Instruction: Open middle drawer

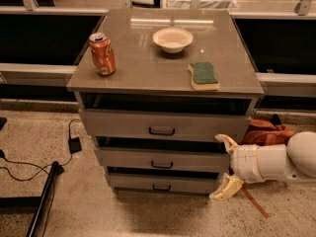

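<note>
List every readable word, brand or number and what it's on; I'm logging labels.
Can: its print is too blurred to read.
Bowl, sponge, middle drawer: no text.
Gripper, open, just right of the middle drawer: no text.
</note>
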`<state>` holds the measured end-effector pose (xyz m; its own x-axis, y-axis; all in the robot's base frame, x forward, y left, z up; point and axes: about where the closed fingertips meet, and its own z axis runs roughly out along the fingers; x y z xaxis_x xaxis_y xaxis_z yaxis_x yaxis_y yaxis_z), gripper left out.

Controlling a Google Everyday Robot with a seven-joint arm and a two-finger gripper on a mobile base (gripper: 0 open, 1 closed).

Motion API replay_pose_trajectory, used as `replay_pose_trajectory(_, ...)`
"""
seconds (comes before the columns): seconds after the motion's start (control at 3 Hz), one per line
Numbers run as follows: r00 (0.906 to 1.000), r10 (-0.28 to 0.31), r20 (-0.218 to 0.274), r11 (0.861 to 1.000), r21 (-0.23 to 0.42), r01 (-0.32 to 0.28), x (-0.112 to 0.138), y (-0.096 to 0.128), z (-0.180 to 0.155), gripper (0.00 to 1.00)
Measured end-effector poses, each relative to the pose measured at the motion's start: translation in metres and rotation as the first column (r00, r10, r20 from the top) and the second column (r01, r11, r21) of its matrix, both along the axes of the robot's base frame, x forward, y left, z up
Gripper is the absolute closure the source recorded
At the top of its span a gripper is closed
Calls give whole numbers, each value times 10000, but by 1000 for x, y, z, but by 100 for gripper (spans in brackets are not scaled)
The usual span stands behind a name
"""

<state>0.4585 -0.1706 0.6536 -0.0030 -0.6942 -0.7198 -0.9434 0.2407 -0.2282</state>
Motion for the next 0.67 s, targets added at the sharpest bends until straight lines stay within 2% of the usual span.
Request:
replay_pose_trajectory(0.33, 9998, 209, 52, 9998, 48, -209, -1, 3, -8, 0)
replay_pose_trajectory(0.67, 9999, 141, -82, 9997, -182, -142, 7, 9, -29, 0)
